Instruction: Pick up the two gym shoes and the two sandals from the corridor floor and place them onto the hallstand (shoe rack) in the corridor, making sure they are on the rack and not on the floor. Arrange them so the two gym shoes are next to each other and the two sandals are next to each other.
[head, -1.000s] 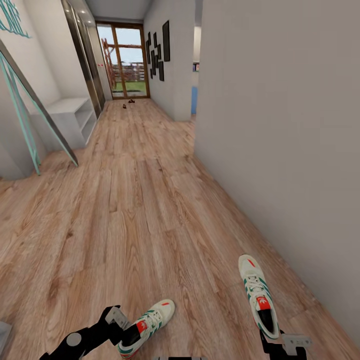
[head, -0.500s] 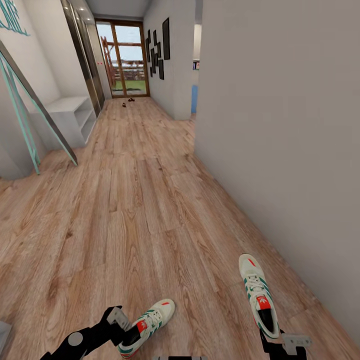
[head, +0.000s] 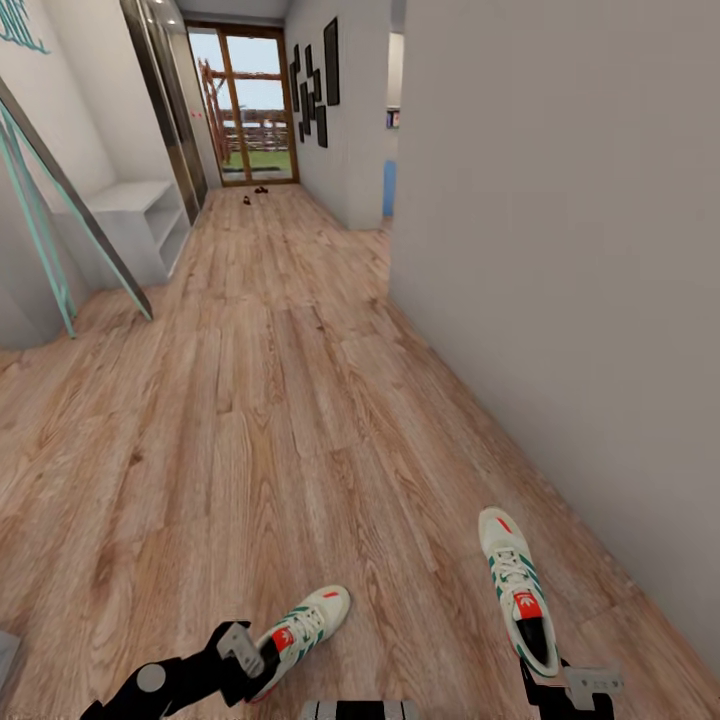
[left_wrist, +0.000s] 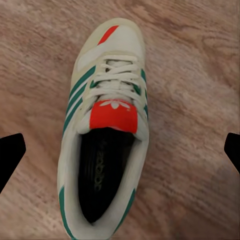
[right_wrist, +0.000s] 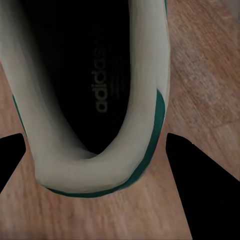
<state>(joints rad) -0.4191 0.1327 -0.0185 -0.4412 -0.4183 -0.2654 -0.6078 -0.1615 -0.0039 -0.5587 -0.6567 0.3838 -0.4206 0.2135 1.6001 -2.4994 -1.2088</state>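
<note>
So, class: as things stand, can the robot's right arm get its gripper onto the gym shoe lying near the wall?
Yes. The right gripper is already closed on the gym shoe's heel and holds it.

Matt wood, matt leather

The corridor floor (head: 250, 420) looked like matt wood-grain planks; the gym shoes (left_wrist: 107, 125) showed smooth off-white uppers with woven cloth laces.
</note>
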